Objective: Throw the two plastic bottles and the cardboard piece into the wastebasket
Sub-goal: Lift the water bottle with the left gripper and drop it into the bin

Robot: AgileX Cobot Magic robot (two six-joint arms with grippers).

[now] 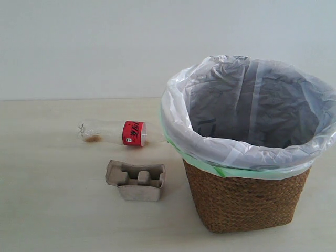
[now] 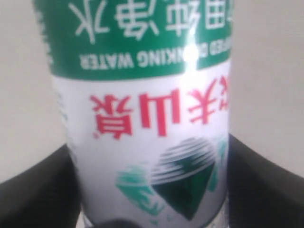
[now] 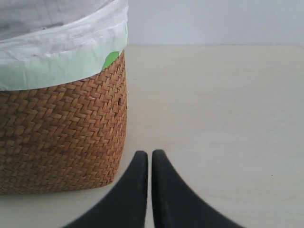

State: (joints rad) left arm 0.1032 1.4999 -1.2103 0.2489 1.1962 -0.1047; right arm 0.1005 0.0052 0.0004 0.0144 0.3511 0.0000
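Grip on the left side looked firm: L pincer [image 2: 151, 204] sat clamped on the green-label bottle [image 2: 147, 118], dark fingers [image 2: 38, 194] pressed to both flanks. The bottle's long axis ran crosswise to the squeeze and straight out past the tips, w/ the print upside-down to the wrist cam. Neither arm showed in the exterior view, so which way the wastebasket [image 1: 247, 205] lay from that pincer couldn't be told. The bottle was prob. lifted clear of the table [image 1: 52, 210], since it appeared nowhere on it. Next, red-label bottle [image 1: 125, 133] lay on its side, away from either pincer as far as could be seen. Its long axis pointed roughly at the basket wall, w/ a little brown residue at the far end; cap not made out. Then cardboard piece [image 1: 136, 181] sat near it, ridges up, touching neither bottle nor basket. The wastebasket stood upright, white liner [image 1: 178, 126] folded over the rim, mouth open upward. R pincer [image 3: 148, 159] had its fingers together, holding nothing, tips well above the table w/ the wicker wall just beside them. Judgement: the coming move hinged on carrying L pincer's load over the rim & letting go. The other two items lay on the L arm's side, basket prob. btw them and R pincer, so L arm looked nearer for both.
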